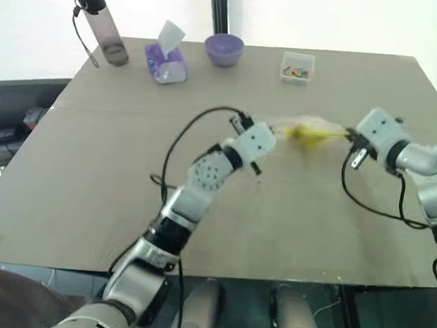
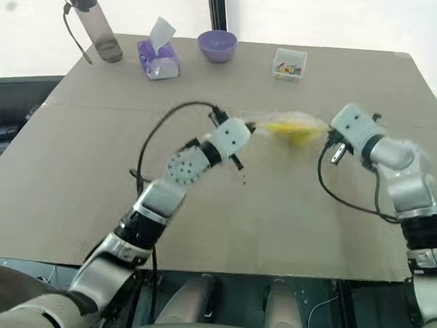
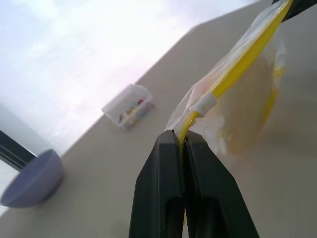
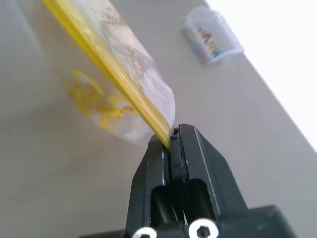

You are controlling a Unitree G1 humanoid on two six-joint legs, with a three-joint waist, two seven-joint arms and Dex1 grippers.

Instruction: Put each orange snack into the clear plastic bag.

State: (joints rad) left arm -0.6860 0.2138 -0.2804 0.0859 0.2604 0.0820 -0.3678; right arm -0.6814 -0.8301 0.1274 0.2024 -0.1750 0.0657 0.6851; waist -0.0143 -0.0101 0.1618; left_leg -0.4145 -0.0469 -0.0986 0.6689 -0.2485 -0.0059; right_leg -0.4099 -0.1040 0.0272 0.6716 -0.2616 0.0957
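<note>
- The left gripper (image 3: pixel 184 141) has its two black fingers pressed together on one end of the yellow strip of the clear plastic zip-lock bag (image 1: pixel 307 130). The right gripper (image 4: pixel 171 139) is closed in the same way on the other end.
- The bag hangs between the two sets of jaws, stretched along its yellow strip and lifted off the table.
- A yellow-orange shape shows through the film below the strip. It is probably the round orange snack (image 3: pixel 247 106), already inside; its grid pattern is too blurred to confirm.
- To do this step well, I think both grippers should keep equal tension and equal height, so the strip stays straight and the bun does not roll toward one corner.
- A pull too strong could slip the thin strip out of the jaws.
- The surface is a flat beige-brown table (image 1: pixel 89 185), wide and matte.
- Beyond the jaws, at the far edge, stand a small clear box of coloured bits (image 1: pixel 297 67), a purple bowl (image 1: pixel 223 49), a purple tissue pack (image 1: pixel 166 61) and a dark-capped smoky bottle (image 1: pixel 102 27).
</note>
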